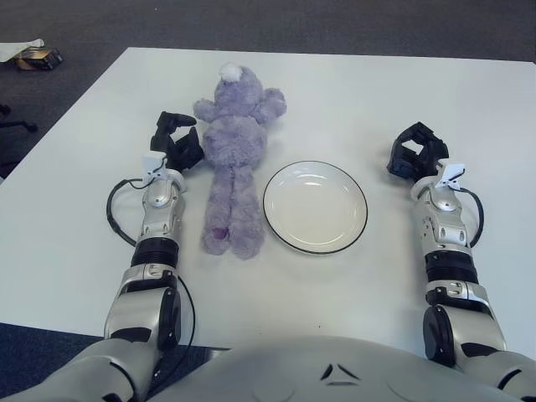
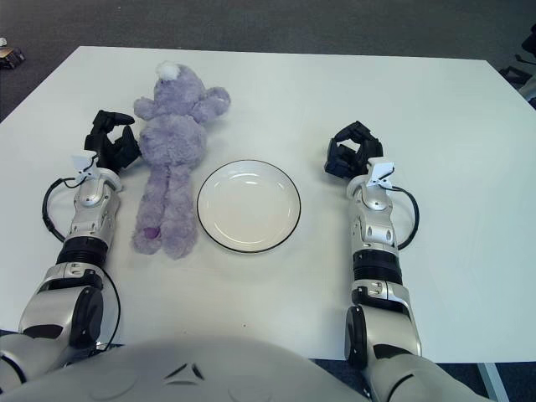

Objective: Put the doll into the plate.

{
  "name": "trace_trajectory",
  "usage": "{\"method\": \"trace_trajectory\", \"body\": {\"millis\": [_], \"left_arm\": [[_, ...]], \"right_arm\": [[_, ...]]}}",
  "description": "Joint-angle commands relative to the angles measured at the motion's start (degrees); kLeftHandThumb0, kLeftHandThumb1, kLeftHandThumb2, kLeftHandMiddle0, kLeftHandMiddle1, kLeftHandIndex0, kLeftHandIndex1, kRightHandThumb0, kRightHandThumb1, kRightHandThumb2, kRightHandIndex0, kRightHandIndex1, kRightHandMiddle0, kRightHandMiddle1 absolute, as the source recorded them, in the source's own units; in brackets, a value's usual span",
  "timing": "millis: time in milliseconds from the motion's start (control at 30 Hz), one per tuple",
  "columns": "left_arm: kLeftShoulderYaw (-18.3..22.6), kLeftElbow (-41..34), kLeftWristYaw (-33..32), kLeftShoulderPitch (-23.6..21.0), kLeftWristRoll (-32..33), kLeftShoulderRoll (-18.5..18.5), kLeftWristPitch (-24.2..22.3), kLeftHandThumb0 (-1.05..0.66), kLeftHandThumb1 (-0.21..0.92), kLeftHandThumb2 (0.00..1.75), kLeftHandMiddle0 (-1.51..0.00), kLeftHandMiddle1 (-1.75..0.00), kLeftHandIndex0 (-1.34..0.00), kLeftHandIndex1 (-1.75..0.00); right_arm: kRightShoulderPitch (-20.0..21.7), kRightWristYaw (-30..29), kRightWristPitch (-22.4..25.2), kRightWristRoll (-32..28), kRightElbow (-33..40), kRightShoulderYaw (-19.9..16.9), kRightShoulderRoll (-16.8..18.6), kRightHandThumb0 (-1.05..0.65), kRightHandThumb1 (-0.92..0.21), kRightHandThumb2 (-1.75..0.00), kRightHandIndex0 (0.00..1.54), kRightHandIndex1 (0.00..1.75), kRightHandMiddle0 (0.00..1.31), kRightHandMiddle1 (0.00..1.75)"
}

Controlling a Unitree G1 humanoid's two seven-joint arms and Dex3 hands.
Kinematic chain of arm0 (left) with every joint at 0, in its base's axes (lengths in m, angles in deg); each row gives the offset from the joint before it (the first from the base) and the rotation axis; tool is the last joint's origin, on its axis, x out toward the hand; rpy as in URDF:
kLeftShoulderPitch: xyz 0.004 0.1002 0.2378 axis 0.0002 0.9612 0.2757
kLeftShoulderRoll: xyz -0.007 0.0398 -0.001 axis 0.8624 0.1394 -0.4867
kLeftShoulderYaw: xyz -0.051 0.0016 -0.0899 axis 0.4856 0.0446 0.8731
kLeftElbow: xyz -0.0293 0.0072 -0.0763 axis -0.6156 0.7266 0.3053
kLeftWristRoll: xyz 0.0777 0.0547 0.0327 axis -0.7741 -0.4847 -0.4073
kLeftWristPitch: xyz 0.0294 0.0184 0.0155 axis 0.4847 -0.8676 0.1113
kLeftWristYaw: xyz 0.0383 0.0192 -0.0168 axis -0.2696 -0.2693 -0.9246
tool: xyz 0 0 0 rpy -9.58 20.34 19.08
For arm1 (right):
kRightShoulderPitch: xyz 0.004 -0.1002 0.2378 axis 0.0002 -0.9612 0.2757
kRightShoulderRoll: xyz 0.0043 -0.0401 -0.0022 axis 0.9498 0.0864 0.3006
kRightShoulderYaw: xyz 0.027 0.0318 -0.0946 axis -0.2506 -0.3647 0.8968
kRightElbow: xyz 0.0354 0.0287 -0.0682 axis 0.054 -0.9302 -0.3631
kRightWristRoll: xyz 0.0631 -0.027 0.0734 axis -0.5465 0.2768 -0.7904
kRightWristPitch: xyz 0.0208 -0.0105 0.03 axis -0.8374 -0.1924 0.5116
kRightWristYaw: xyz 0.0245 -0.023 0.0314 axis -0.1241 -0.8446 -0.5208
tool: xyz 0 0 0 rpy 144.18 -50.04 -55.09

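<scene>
i see the purple doll lying at nine o'clock of the empty plate. my left hand sits beside the doll, fingers curled; my right hand at three o'clock, fingers curled, holding nothing.

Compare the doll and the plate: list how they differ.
The doll is purple, furry and long, lying stretched out; the plate is white, smooth and round with a dark rim. The doll lies beside the left hand; the plate lies apart from the right hand. Both lie on the table.

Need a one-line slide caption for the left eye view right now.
Purple doll lies left of the empty plate; left hand beside it, right hand idle right of plate.
</scene>
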Motion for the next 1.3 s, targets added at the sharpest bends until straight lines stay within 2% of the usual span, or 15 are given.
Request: {"method": "trace_trajectory", "body": {"millis": [0,400,667,967,1267], "left_arm": [[-0.23,2.2,0.27,3.06,-0.46,-0.52,-0.34,-0.38,0.71,0.82,-0.99,-1.75,-0.32,-1.75],[-0.39,1.76,0.4,3.21,-0.51,-0.39,-1.16,-0.37,0.71,0.82,-0.98,-1.75,-0.32,-1.75],[-1.32,1.24,3.14,3.36,-0.52,0.73,-3.69,-0.37,0.71,0.82,-1.0,-1.75,-0.32,-1.75],[-4.45,-0.92,7.16,3.46,-2.34,3.6,-9.91,-0.37,0.73,0.79,-1.01,-1.75,-0.31,-1.75],[-5.63,-6.74,8.64,4.19,-1.88,5.82,-19.66,-0.36,0.9,0.56,-0.93,-1.75,-0.22,-1.75]], "right_arm": [[-2.45,0.37,2.51,0.33,-1.93,0.51,0.18,-0.48,-0.33,-1.3,1.06,1.75,0.6,1.75],[-2.55,0.69,2.32,0.28,-1.91,0.59,0.11,-0.48,-0.33,-1.3,1.06,1.75,0.61,1.75],[-2.55,0.53,2.23,0.55,-2.09,0.9,-0.16,-0.48,-0.33,-1.3,1.05,1.75,0.61,1.75],[-2.62,0.54,2.08,0.54,-2.2,1.22,-0.45,-0.48,-0.33,-1.3,1.06,1.75,0.6,1.75],[-2.71,1.01,2.06,0.32,-2.41,1.06,-0.86,-0.48,-0.33,-1.3,1.06,1.75,0.6,1.75]]}}
